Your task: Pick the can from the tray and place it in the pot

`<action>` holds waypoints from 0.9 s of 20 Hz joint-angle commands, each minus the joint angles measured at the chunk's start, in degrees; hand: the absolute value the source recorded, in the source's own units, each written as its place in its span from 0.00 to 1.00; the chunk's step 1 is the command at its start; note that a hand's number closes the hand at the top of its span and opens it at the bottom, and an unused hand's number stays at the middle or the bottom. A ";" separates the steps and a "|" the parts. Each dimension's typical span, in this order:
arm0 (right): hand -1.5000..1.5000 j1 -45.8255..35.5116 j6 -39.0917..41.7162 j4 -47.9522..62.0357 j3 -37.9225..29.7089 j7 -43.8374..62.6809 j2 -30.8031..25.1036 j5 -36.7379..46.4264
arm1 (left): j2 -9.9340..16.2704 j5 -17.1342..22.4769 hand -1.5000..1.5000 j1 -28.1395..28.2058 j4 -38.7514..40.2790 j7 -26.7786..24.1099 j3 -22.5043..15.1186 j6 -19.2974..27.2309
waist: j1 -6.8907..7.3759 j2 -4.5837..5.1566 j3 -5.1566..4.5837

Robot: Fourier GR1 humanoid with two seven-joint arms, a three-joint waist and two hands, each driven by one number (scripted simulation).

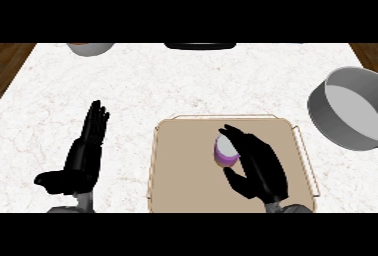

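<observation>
A small purple can [225, 152] with a white top stands on the tan tray [184, 170] in the middle foreground. My right hand [258, 167] is over the tray just right of the can, fingers straight and thumb spread below it, touching or nearly touching its side. The grey pot [347, 107] sits at the right edge of the counter, partly cut off. At the lower left my left hand [85, 152] rests open on the counter, fingers pointing away.
A grey bowl [91, 48] shows at the far left edge of the counter and a dark flat object [200, 46] at the far middle. White marble counter lies between the tray and the pot. Wooden floor shows at both top corners.
</observation>
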 commanded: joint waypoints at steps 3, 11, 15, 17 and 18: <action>1.00 -1.77 -5.01 3.67 -2.76 -5.10 0.80 3.44 | -1.59 -1.82 0.50 0.07 0.95 -0.44 -0.29 0.10 | 0.01 0.25 0.10; 1.00 2.66 3.46 3.02 0.69 -3.23 -0.39 5.73 | -1.19 -0.65 0.50 0.79 0.47 -0.01 1.33 -1.79 | -0.22 0.18 0.06; 1.00 2.08 15.33 3.89 2.44 0.30 -3.17 5.88 | -0.13 -0.46 0.50 -0.55 0.79 0.06 2.02 -2.55 | -0.05 0.27 -0.02; 1.00 4.54 15.03 -1.91 5.62 3.22 -2.27 9.29 | -0.20 0.20 0.50 -2.65 -0.32 3.18 2.90 -1.95 | -0.46 0.07 0.04; 1.00 6.65 14.14 -5.85 4.23 1.81 -4.78 8.68 | -2.31 -1.73 0.50 0.71 -1.40 2.30 0.12 -0.46 | -0.39 0.05 0.07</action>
